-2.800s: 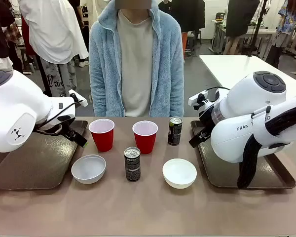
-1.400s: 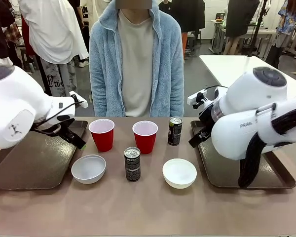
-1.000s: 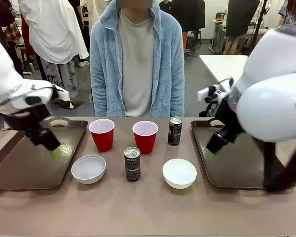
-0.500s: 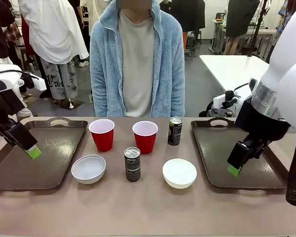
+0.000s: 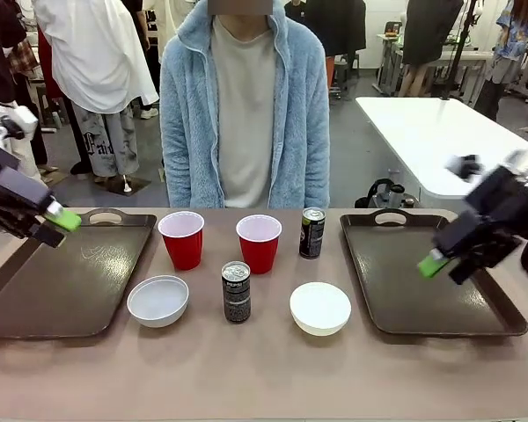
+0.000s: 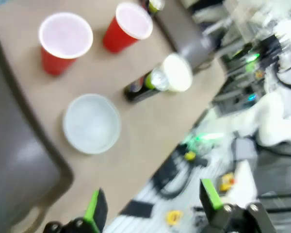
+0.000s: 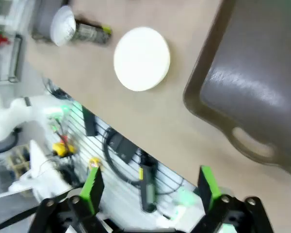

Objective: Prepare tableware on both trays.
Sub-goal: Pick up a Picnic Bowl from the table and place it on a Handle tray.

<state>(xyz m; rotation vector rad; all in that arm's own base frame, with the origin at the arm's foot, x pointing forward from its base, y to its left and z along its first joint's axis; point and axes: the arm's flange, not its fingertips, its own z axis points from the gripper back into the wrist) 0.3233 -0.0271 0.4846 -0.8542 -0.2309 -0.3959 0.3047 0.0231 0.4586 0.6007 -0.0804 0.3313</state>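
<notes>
Two cups (image 5: 181,239) (image 5: 259,243), two bowls (image 5: 157,301) (image 5: 320,308), two cans (image 5: 236,292) (image 5: 312,233), two trays (image 5: 70,281) (image 5: 414,281)

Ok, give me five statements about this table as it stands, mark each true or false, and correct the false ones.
1. The left tray and the right tray hold no tableware. True.
2. The left gripper and the right gripper are open and hold nothing. True.
3. The left red cup is nested in the right red cup. False: they stand apart, side by side, on the table.
4. Both cans lie on their sides. False: the near can and the far can stand upright.
5. The left bowl and the right bowl stand one on each side of the near can. True.
</notes>
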